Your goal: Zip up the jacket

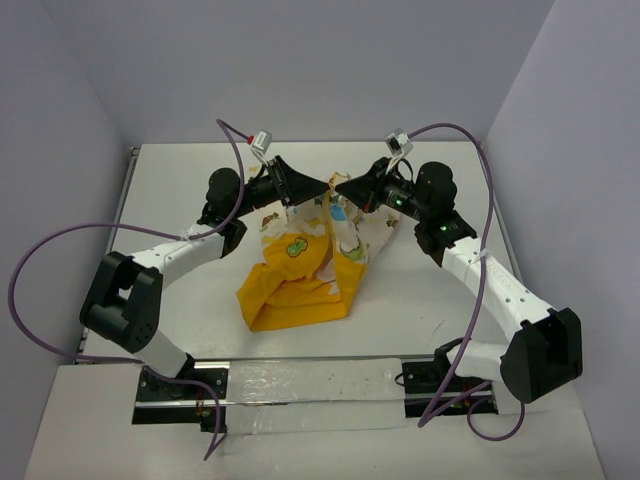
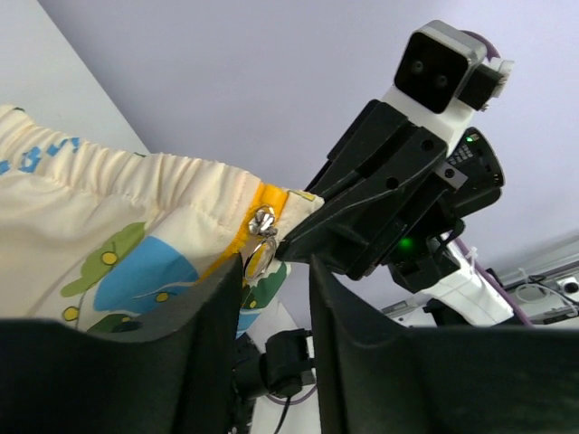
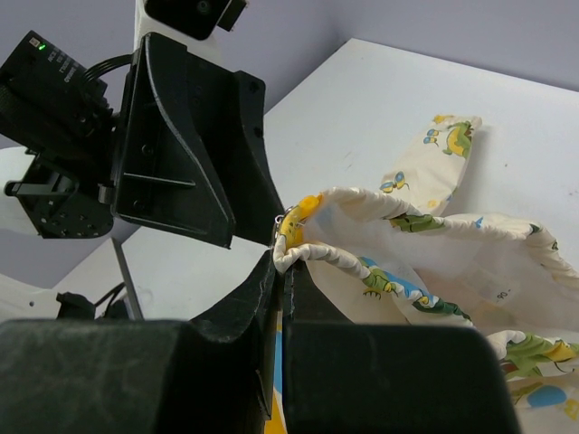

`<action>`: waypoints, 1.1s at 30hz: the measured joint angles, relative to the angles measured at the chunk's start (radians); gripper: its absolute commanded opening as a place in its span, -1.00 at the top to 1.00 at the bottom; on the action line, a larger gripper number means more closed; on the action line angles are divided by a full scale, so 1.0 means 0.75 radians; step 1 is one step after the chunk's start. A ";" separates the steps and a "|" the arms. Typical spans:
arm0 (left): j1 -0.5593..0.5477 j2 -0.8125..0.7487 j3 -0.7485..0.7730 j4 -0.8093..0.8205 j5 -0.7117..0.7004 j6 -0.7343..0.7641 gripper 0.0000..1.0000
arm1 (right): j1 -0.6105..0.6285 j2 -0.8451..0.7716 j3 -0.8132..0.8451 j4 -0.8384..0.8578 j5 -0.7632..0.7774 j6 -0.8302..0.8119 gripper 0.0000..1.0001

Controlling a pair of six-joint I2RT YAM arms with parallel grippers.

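Black right fingers pinch the raised jacket; left fingers reach opposite.

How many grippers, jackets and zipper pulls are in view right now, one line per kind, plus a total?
Grippers: 2, the left gripper and the right gripper
Jackets: 1, the jacket
Zipper pulls: 1, the zipper pull
Total: 4

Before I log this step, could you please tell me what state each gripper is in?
Left gripper: open, near the zipper pull.
Right gripper: shut on the jacket.
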 measured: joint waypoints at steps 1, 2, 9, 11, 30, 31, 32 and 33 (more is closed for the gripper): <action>-0.002 0.000 0.000 0.010 0.003 -0.003 0.36 | 0.000 0.000 0.000 0.000 0.000 0.000 1.00; -0.002 0.000 0.000 0.022 0.004 -0.010 0.58 | 0.000 0.000 0.000 0.001 0.000 0.000 1.00; -0.002 0.000 0.000 0.059 0.009 -0.034 1.00 | 0.000 0.000 0.000 0.006 0.000 0.000 1.00; -0.002 0.000 0.000 0.061 0.009 -0.036 1.00 | 0.000 0.000 0.000 0.006 0.000 0.000 1.00; 0.001 -0.004 -0.108 0.166 0.007 -0.091 1.00 | 0.009 -0.012 -0.003 -0.010 0.025 -0.033 1.00; 0.001 -0.006 -0.116 0.173 0.007 -0.096 1.00 | 0.011 -0.012 -0.003 -0.012 0.025 -0.037 1.00; 0.002 -0.007 -0.122 0.178 0.007 -0.099 1.00 | 0.012 -0.012 -0.003 -0.016 0.025 -0.040 1.00; 0.003 -0.008 -0.126 0.180 0.008 -0.100 1.00 | 0.014 -0.012 -0.003 -0.020 0.026 -0.043 1.00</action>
